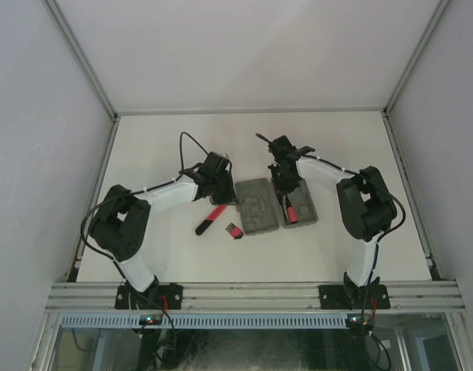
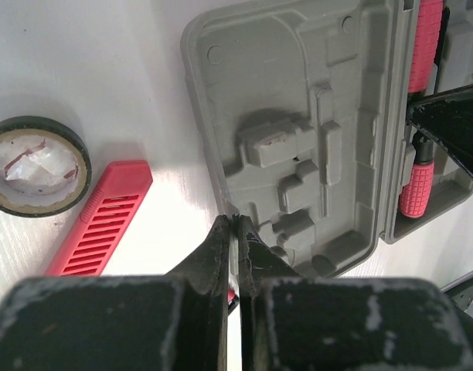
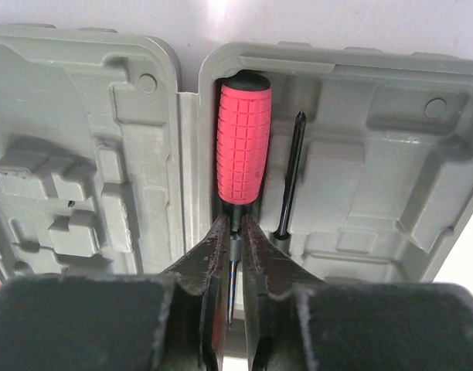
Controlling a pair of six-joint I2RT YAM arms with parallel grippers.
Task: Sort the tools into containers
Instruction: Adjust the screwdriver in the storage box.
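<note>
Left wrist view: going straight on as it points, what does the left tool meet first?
Probably the grey tool case: the left tool sits right at its near rim, though its height over that rim is unclear.

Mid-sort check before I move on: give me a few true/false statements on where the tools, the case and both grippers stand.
1. The left half of the grey case holds no tools. True.
2. The right gripper is closed on the shaft of the red-handled screwdriver, which lies in the case's right half. True.
3. The black ring is inside the case. False: it lies on the table, outside the case.
4. The left gripper is wide open. False: its fingers are shut at the case's rim.
5. The hex key set is stowed. False: it lies on the table by the case's near corner.
</note>
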